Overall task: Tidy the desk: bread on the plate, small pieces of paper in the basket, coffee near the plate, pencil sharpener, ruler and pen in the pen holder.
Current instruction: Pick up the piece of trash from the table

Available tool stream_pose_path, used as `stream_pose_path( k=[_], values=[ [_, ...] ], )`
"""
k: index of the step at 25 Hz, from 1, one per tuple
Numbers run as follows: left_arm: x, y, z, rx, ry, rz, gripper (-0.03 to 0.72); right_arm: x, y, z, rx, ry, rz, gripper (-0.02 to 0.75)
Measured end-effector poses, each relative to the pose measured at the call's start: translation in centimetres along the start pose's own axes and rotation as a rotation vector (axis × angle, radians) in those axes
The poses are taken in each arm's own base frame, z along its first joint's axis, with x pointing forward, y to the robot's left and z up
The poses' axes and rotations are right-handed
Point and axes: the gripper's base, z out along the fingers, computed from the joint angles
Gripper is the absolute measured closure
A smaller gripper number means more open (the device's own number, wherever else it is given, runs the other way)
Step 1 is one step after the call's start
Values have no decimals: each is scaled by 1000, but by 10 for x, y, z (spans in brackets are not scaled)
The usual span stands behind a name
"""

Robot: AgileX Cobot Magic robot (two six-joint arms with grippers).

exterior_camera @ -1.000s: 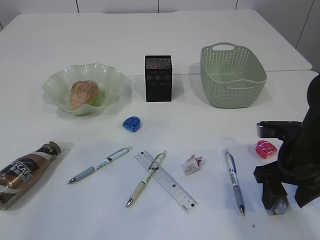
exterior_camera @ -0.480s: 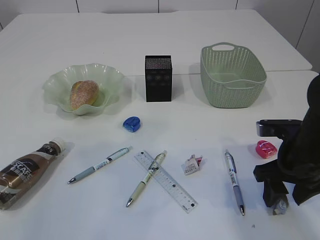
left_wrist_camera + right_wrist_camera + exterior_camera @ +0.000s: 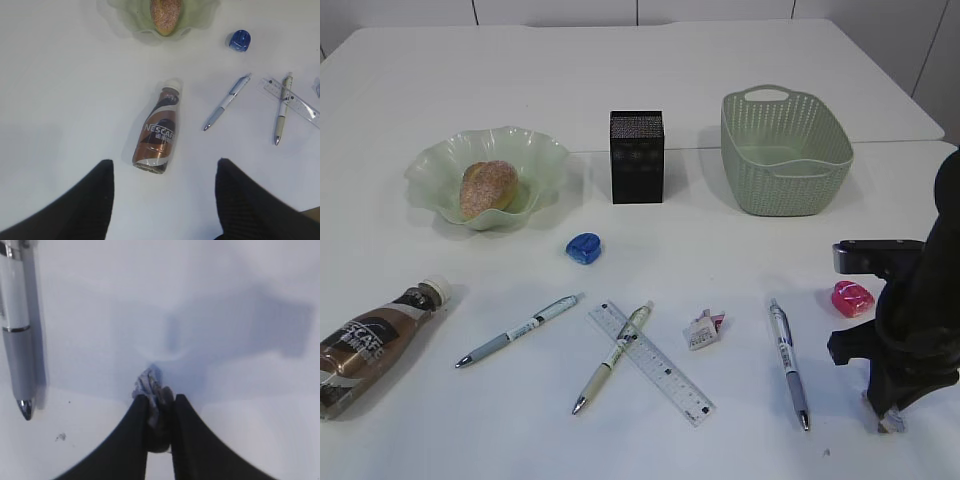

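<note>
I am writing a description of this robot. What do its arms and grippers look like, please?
The right arm is matte black and bulky, with a flat rectangular block on top. The right gripper has two slim, black, tapering fingers. The left gripper shows two broad black fingers with a finely ribbed texture. No cables or markings are visible.

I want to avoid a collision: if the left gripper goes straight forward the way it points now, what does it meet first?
Most likely the coffee bottle, lying between the left gripper's open fingers' line; beyond it, the plate with bread. Height above the table is unclear.
</note>
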Motion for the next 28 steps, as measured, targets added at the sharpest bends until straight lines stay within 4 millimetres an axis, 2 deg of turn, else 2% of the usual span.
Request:
stream_pose_path(
  k=[1,2,3,12,15,25,28],
  values=[
    [0,0,0,0,0,0,242,0,0,0,0,4,0,619],
    [0,0,0,0,0,0,244,0,0,0,0,4,0,619],
    [0,0,0,0,0,0,249,1,0,0,3,8,-3,664],
    [0,0,0,0,0,0,274,6,-1,0,12,62,-10,682],
    [0,0,0,1,0,0,274,11,-1,-4,12,149,-11,684],
    [0,0,0,4,0,-1,275,-14,6,-42,1,143,-28,687],
    [0,0,0,4,0,-1,275,-33,10,-68,-7,72,-40,687]
  ],
)
